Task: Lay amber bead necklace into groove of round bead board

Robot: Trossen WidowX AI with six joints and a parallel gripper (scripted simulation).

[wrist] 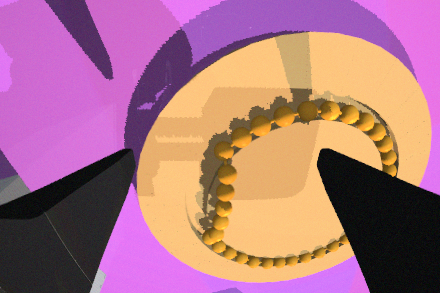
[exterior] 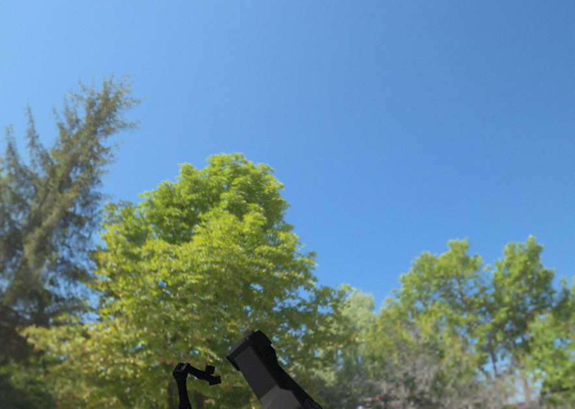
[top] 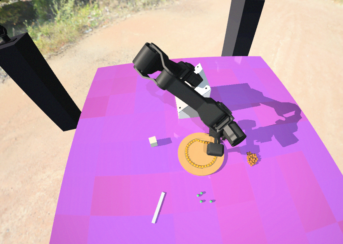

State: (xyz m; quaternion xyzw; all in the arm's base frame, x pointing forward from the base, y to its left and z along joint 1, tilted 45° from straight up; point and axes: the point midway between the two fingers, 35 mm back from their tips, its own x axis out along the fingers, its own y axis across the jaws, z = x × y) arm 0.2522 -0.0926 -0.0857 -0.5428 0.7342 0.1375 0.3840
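Observation:
The amber bead necklace (top: 203,166) (wrist: 227,174) forms a closed loop on the round bead board (top: 193,171) (wrist: 350,63). In the wrist view its lower and right runs follow the groove. Its upper left stretch bends in a corner inside the groove line, and offset shadows suggest that beads there sit raised. Bare groove shows outside the beads at the left. My gripper (wrist: 227,158) is open with nothing gripped. Its fingers stand wide apart above the board, the left one past the board's edge, the right one over the loop's inside. The right finger hides some beads.
A pile of orange beads (top: 252,158) lies right of the board. Several green beads (top: 201,193) and a white bar (top: 158,207) lie in front, and a cream cube (top: 153,141) is at the left. The exterior view shows mostly sky and trees.

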